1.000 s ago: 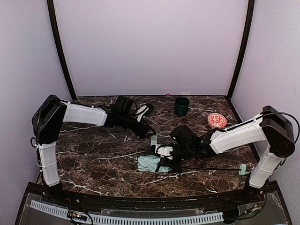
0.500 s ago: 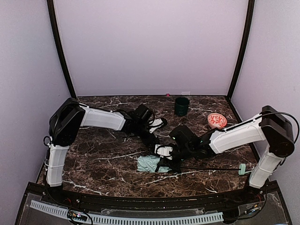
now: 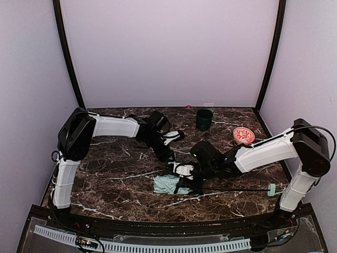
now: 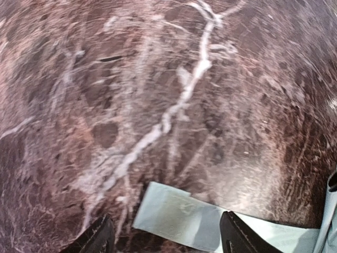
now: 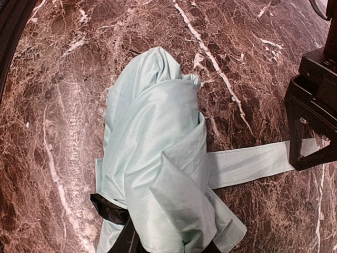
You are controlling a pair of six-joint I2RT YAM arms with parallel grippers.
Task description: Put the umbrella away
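Hovering wide open over the closure strap (image 4: 184, 221), the left gripper (image 4: 168, 233) is lining up a pinch. The right gripper (image 3: 185, 176) is clamping the bundled umbrella (image 5: 158, 158) mid-frame on the marble table (image 3: 105, 179). Looks like the wrap-and-fasten step; next it's needing a low, clean grab on that flat strap.

Dark brown marble, veined in white, is recorded on the bench (image 3: 116, 179). Pale mint fabric with black beneath is noted on the umbrella (image 3: 167, 184). The cup (image 3: 204, 119), 1 o'clock, is dark green. The bowl (image 3: 244, 136), 2 o'clock, is patterned red and white.
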